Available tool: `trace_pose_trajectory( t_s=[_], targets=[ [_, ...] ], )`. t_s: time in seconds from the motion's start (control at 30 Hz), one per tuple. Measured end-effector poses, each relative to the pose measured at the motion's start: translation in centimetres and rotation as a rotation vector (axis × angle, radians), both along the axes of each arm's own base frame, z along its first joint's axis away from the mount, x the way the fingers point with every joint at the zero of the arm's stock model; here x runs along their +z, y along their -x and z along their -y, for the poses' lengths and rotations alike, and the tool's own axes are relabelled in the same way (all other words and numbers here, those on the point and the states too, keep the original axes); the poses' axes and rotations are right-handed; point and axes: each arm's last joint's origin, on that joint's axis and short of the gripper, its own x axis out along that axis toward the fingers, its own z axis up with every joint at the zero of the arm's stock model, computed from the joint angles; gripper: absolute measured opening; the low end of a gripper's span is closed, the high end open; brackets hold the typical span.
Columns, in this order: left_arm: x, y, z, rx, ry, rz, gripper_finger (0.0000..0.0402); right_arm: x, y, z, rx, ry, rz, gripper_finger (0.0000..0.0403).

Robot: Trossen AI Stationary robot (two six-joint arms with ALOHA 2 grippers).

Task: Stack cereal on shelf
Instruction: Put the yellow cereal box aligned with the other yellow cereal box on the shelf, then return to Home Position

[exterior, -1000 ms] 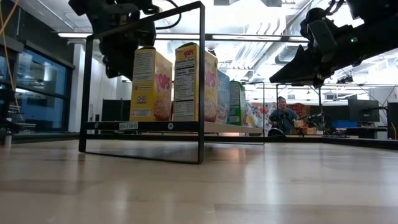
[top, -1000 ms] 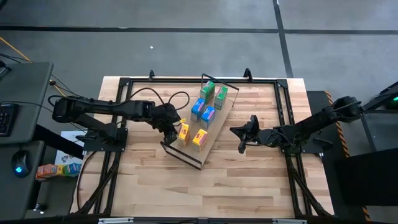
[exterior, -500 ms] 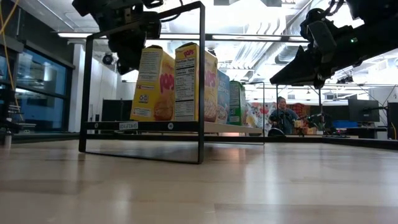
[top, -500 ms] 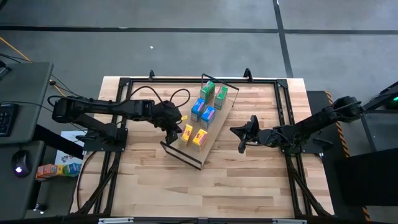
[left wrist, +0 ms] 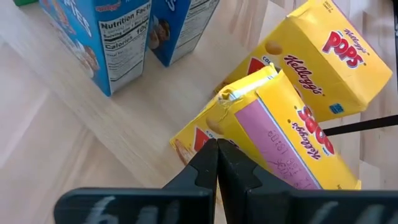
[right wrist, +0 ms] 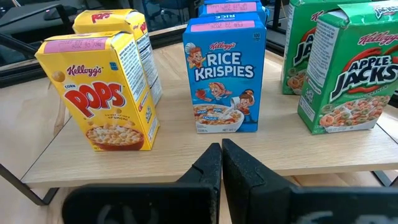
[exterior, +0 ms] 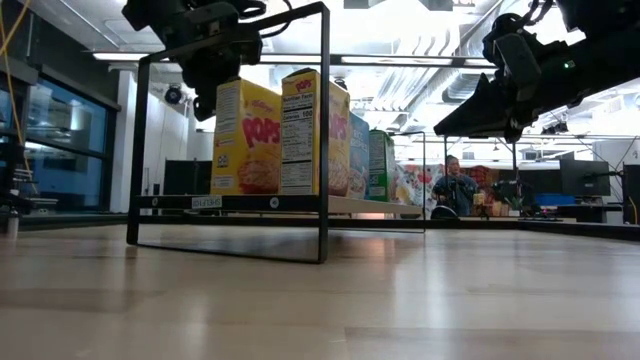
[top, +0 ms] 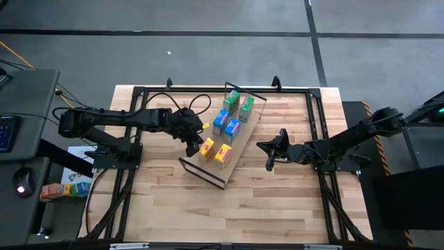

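Left gripper (top: 192, 147) shut, empty, nudging yellow box (top: 206, 147) square on shelf (top: 244, 133) end beside its twin (top: 223, 154); right gripper (top: 272, 164) shut, parked well clear.

This is looking like a robotics lab in an open industrial hall. Two arms are sitting bolted to a plank table (top: 277, 208) ringed by a black metal frame (top: 208, 90), standing on grey concrete floor (top: 208, 42). Exposed ducts (exterior: 440, 75) and strip lights are running overhead. A person (exterior: 458, 190) is sitting at benches with monitors (exterior: 585, 178). A desk (top: 21, 139) with a mouse (top: 22, 182) is standing beside the table.
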Motion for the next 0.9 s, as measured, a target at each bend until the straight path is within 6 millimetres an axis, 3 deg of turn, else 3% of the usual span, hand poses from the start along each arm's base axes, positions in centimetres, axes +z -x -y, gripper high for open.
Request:
trace_pose_trajectory(
  t_s=[0.27, 0.4, 0.6, 0.73, 0.83, 0.9],
  targets=[
    [0.4, 0.5, 0.0, -0.002, -0.009, 0.006, 0.0000, 0.0, 0.0, 0.0, 0.000, 0.000, 0.000, 0.0000],
    [1.8, 1.8, -0.5, 0.026, -0.029, 0.044, 0.0000, 0.0, 0.0, 0.0, 0.000, 0.000, -0.001, 0.0000],
    [5.9, 5.4, -0.8, 0.069, -0.097, 0.225, 0.0000, 0.0, 0.0, 0.0, 0.000, 0.001, -0.002, 0.0000],
    [8.5, 8.5, 0.4, 0.030, -0.202, 0.391, 0.0000, -0.1, 0.0, 0.0, 0.008, 0.002, -0.010, 0.0000],
    [8.2, 10.2, 1.9, 0.003, -0.212, 0.583, 0.0000, -0.2, 0.1, 0.0, 0.010, 0.007, -0.028, 0.0000],
    [6.7, 11.1, 2.9, -0.031, -0.199, 0.679, 0.0000, -0.3, 0.1, 0.0, 0.007, 0.011, -0.039, 0.0000]
  ],
)
